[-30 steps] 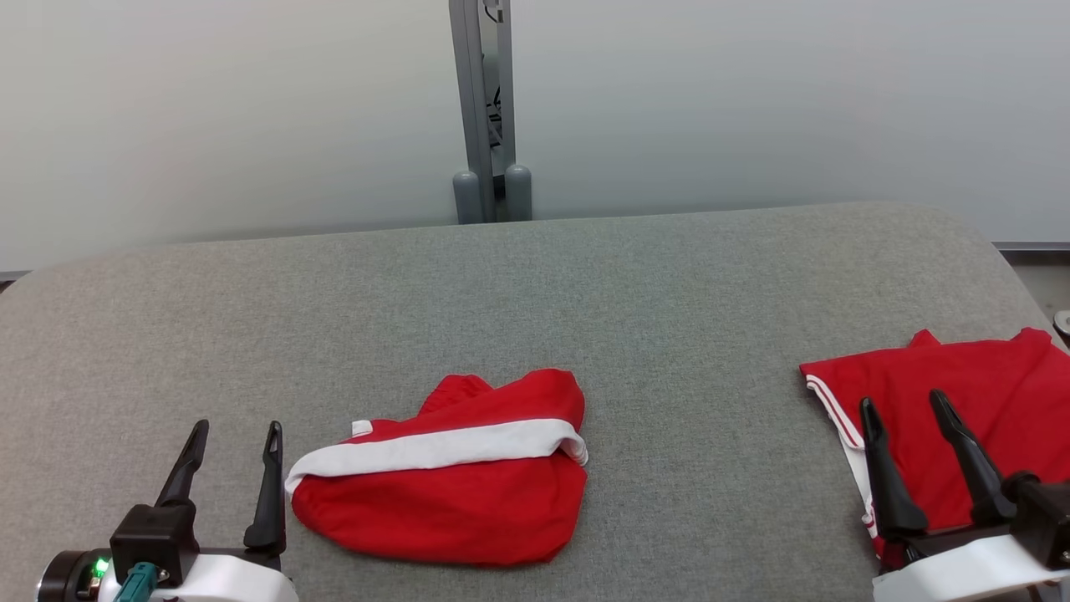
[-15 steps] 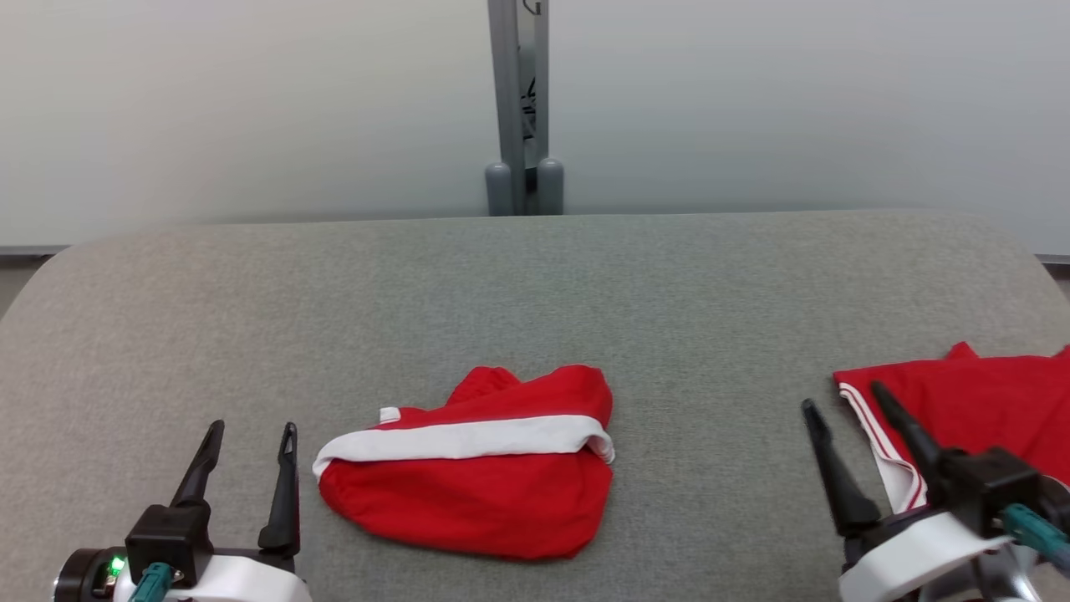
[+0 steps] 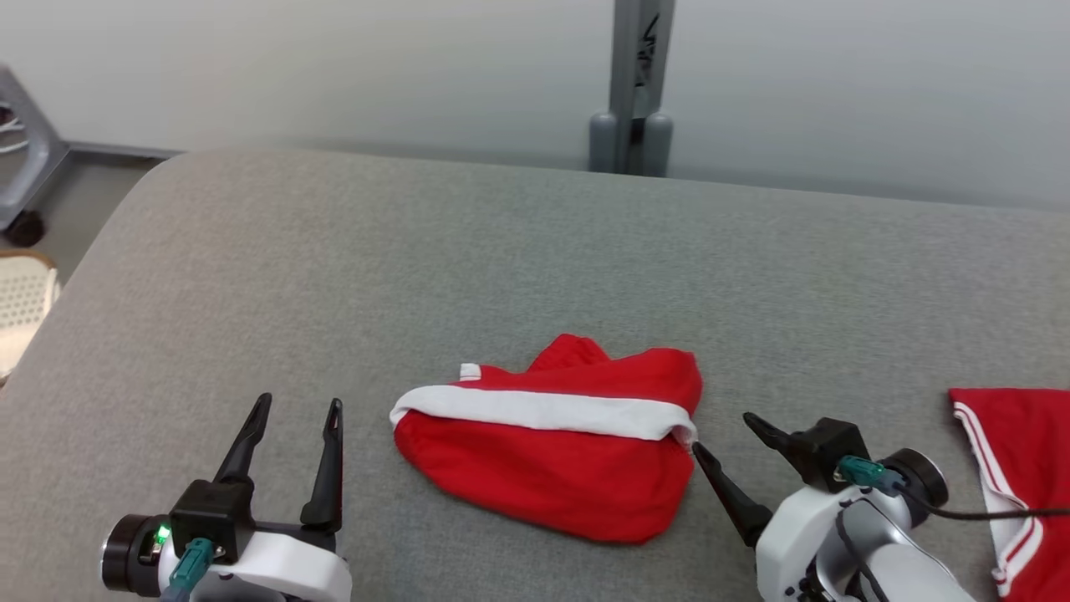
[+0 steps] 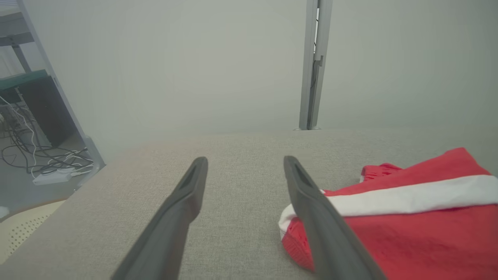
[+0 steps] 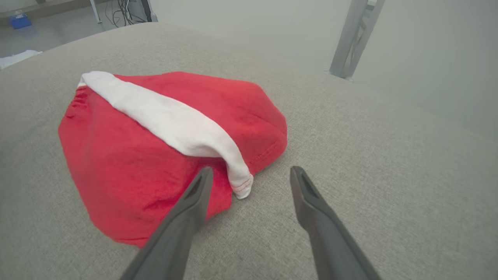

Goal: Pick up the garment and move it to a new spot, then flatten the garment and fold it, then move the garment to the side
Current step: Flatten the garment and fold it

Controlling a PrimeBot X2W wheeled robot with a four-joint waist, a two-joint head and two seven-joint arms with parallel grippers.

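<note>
Grey woven padding covered the table. Over the last second the head camera had swung toward the table's left end, so everything slid rightward in that view; that was the camera turning, not the cloth moving. The garment, a crumpled red heap crossed by a white band, lay bunched at about six o'clock of the head view, not yet lifted. A second red garment, flat and striped in white, sat at four o'clock against the frame's edge. The real change was the right gripper. A second earlier it had hung over that second red garment; now it stood at the crumpled garment's three o'clock, jaws spread wide and empty. The left gripper waited at the garment's eight o'clock, equally wide, holding nothing. I judged this to be the approach to the first pick-up, with flattening and folding all left to do. The right wrist view gave what the head view could not: the band's loose tip drooped onto the padding just ahead of the gap between the two fingers, though whether the nearer finger touched the cloth was hard to tell. The left wrist view added floor cables at nine o'clock.
</note>
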